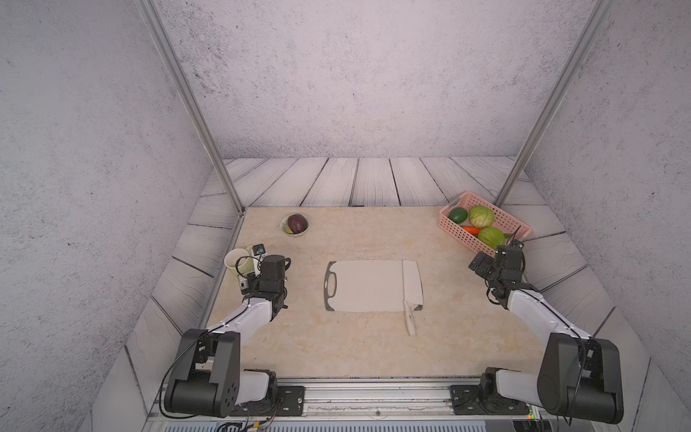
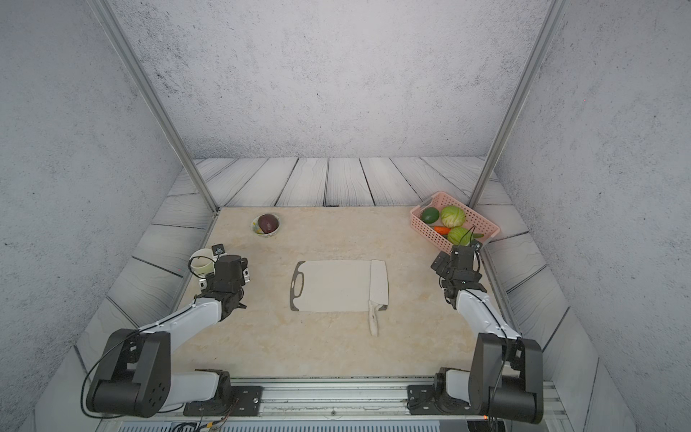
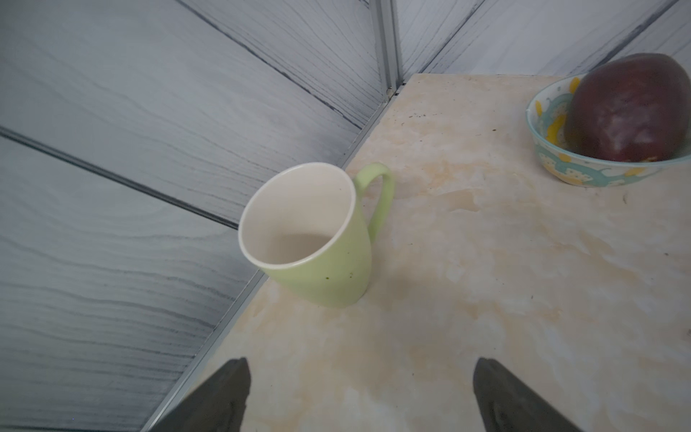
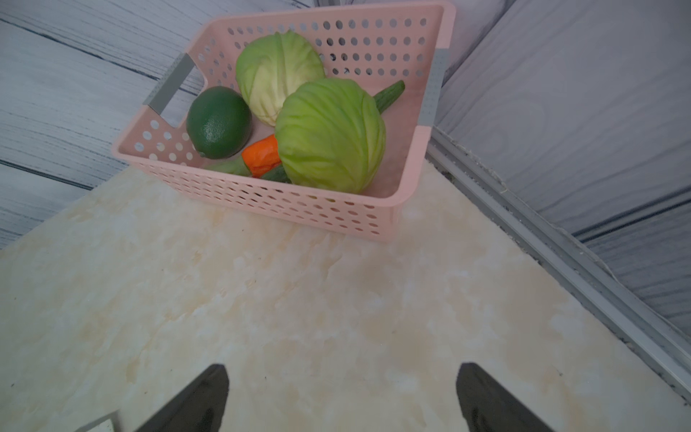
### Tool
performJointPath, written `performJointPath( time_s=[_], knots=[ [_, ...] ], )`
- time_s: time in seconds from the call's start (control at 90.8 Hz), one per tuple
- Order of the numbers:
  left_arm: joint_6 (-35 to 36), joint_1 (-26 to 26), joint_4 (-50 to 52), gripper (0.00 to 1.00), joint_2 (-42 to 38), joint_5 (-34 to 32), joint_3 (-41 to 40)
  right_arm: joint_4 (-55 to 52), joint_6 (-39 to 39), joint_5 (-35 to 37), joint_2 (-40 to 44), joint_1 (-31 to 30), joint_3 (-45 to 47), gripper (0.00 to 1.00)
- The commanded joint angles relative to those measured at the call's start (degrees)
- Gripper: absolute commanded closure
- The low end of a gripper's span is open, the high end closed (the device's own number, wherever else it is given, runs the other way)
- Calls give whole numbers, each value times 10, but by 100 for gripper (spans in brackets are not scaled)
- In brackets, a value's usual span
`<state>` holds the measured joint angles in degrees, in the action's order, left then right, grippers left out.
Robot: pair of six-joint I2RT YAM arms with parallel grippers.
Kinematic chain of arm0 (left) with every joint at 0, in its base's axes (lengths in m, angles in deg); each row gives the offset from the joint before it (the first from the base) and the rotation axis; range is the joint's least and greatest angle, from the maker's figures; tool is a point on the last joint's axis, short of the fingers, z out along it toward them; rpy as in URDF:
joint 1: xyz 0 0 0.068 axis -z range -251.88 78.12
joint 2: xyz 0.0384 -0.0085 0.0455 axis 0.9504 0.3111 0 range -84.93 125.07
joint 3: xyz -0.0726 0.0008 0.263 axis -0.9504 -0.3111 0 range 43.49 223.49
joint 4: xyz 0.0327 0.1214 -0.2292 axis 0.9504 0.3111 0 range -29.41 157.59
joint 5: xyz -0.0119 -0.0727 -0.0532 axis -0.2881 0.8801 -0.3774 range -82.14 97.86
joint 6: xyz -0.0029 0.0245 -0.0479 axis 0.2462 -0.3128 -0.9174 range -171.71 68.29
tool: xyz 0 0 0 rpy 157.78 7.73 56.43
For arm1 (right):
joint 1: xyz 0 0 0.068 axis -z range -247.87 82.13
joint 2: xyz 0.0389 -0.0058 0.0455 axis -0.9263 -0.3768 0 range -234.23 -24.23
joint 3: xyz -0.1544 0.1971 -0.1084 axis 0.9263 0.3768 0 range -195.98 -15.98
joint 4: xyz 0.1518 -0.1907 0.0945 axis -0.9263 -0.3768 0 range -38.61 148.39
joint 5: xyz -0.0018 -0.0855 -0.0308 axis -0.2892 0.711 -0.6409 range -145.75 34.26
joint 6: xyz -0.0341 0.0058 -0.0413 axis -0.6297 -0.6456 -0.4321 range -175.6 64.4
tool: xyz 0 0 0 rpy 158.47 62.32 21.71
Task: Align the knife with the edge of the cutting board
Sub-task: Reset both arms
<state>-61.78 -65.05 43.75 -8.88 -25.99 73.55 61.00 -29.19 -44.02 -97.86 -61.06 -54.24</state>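
Knife (image 1: 412,284): along cutting board's (image 1: 366,286) end, well left of my right gripper (image 4: 342,368).
Left gripper (image 3: 359,364): spread, empty; right likewise.
Handle (image 1: 410,323): I'd nudge it slowly, keeping blade parallel.

Pale grey speckled plaster-look walls (image 1: 374,74) at 9, 12 and 3 o'clock. Grey-white wood-plank-patterned panels (image 1: 336,183) slope down to cream marbled tabletop (image 1: 336,348) on same three sides. Two slanted aluminium frame posts (image 1: 194,112) rise from tabletop's 10 and 2 o'clock corners. Aluminium rail (image 1: 374,396) along 6 o'clock edge. Light even, shadows faint.
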Motion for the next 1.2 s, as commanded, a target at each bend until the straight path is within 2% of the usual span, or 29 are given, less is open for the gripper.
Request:
performJointPath(
  time_s=[0.0,0.187,0.429,0.616,0.683,0.804,0.914,1.002,1.046,1.079,1.156,1.189],
  knots=[
    [54,-7,-111,2,7,49,-24,56,-22,22,-5,3,22,1],
    [88,-14,-255,2,26,127,-68,132,-53,17,-8,3,58,1],
    [82,-35,-337,2,72,181,-90,221,-88,11,-29,3,95,1],
    [67,-57,-343,2,106,217,-80,332,-116,-19,-66,2,134,1],
    [66,-60,-333,2,118,223,-69,329,-128,-44,-68,2,131,1],
    [83,-64,-263,2,118,276,-32,338,-145,-70,-74,-2,129,1],
    [82,-67,-254,2,118,282,-29,371,-195,-71,-88,-38,136,1],
    [82,-67,-254,2,118,282,-29,518,-229,-77,-161,-65,162,1],
    [82,-67,-254,2,118,282,-29,470,-232,-76,-158,-68,154,1],
    [82,-67,-254,2,118,282,-28,381,-224,-62,-138,-68,129,1],
    [82,-67,-255,2,118,282,-29,468,-228,-58,-158,-68,139,1],
    [82,-67,-254,2,117,282,-30,465,-229,-59,-162,-68,142,1]
  ],
)
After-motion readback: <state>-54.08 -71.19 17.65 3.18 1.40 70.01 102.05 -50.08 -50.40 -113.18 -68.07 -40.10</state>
